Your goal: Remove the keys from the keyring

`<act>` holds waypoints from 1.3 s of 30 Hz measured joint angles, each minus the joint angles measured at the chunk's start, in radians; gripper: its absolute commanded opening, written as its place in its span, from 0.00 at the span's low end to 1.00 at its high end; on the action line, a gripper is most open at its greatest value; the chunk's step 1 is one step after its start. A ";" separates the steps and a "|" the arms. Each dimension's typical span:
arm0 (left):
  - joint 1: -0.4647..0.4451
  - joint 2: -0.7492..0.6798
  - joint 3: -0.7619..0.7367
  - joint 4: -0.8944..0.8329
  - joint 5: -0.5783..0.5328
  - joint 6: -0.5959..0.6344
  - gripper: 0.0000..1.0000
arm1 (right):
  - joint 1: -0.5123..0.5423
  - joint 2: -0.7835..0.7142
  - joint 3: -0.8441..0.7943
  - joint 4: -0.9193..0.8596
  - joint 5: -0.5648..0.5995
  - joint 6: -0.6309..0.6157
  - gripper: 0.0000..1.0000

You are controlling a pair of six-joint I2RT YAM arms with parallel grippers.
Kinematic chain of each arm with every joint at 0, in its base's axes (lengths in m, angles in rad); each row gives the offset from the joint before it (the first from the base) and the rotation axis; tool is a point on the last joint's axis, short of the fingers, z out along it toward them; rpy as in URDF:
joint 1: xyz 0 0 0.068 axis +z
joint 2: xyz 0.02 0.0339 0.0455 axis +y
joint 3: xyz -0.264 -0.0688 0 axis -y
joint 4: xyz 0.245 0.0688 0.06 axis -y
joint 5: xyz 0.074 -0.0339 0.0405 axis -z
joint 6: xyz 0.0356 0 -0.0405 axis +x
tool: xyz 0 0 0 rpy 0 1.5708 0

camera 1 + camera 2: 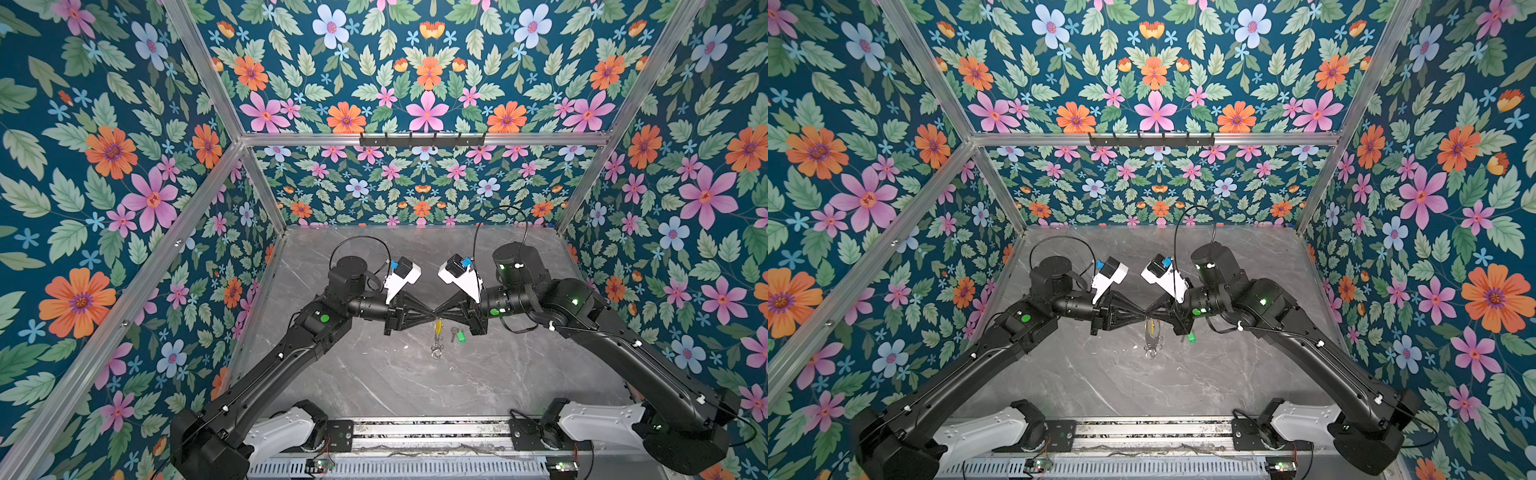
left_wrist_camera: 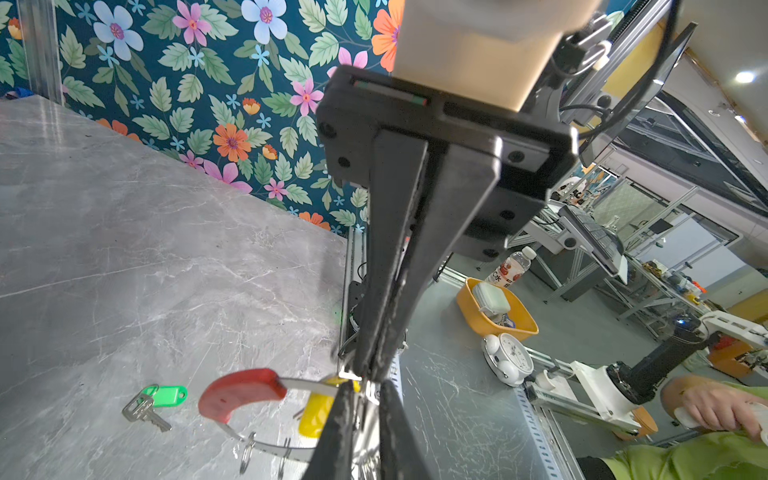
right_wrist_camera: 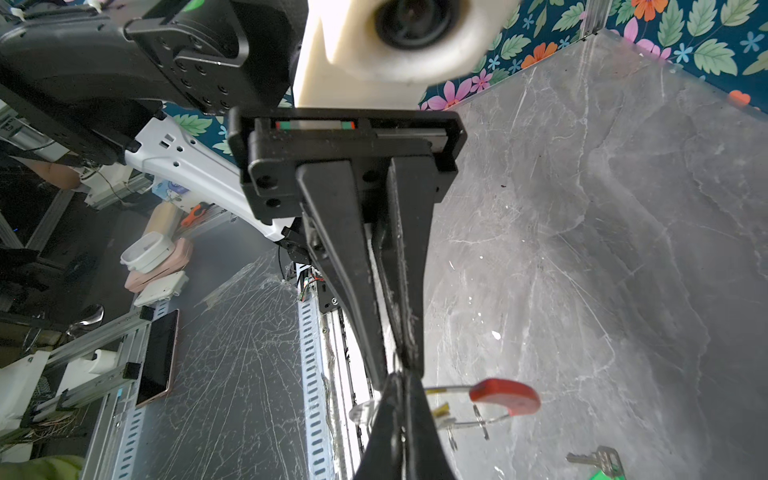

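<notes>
The keyring (image 2: 241, 395), a thin grey wire loop with a red sleeve (image 3: 505, 397), hangs in the air over the middle of the table. My left gripper (image 1: 432, 311) and right gripper (image 1: 439, 311) meet tip to tip at its top. The right gripper (image 3: 401, 376) is shut on the wire. The left gripper (image 2: 365, 384) is still closing its tips on the wire beside it. The yellow key (image 2: 316, 415) dangles under the tips, partly hidden by fingers. Small silver rings (image 2: 247, 455) hang lower on the loop. The green key (image 1: 459, 336) lies loose on the table, right of the loop.
The grey marble table (image 1: 374, 386) is walled by floral panels on three sides. A metal rail (image 1: 428, 432) runs along its front edge between the arm bases. A black hook rack (image 1: 422, 139) is mounted high on the back wall. An orange tub (image 2: 494, 309) and an alarm clock (image 2: 507, 359) sit outside the cell.
</notes>
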 measured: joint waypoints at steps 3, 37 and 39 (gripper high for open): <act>-0.001 0.000 0.001 -0.001 0.001 0.002 0.00 | 0.000 0.000 0.002 0.000 0.008 -0.002 0.00; -0.001 -0.163 -0.137 0.280 -0.176 -0.052 0.00 | 0.009 -0.198 -0.457 0.690 -0.048 0.217 0.53; -0.001 -0.164 -0.139 0.286 -0.181 -0.055 0.00 | 0.009 -0.191 -0.451 0.690 -0.048 0.217 0.51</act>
